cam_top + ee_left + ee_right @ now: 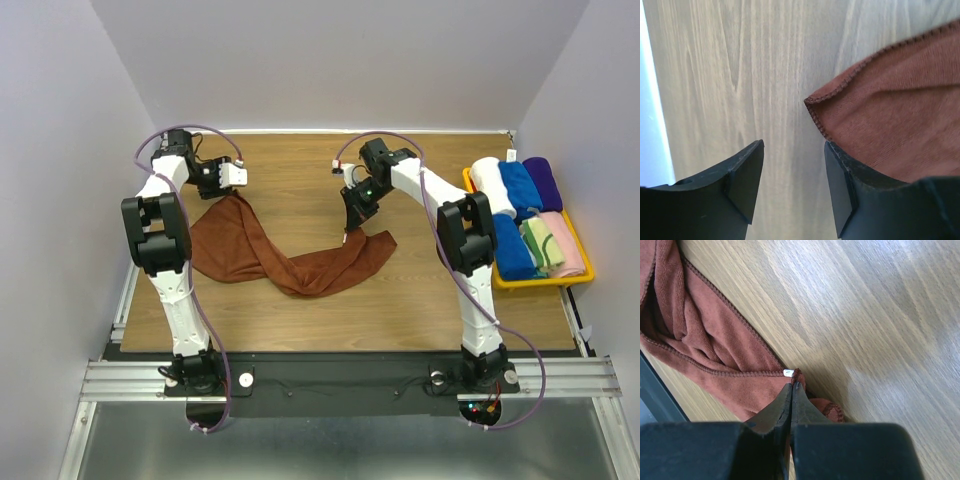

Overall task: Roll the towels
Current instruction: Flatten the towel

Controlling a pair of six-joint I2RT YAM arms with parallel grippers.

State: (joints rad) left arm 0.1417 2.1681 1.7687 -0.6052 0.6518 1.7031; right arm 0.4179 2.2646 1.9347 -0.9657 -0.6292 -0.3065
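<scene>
A rust-brown towel [290, 255] lies twisted and stretched across the middle of the wooden table. My right gripper [352, 228] is shut on its right corner; in the right wrist view the closed gripper [792, 385] pinches the stitched hem of the towel [715, 340] beside a small white tag. My left gripper [238, 180] stands open just above the towel's far left corner. In the left wrist view that corner of the towel [900, 100] lies beside the right finger, and only bare wood shows inside the gripper [794, 147]. A cream and green towel [541, 243] lies rolled in the tray.
A yellow tray [540, 283] at the right edge of the table holds several rolled towels: white, blue, purple and pink. White walls close in on the left, back and right. A metal rail runs along the near edge by the arm bases.
</scene>
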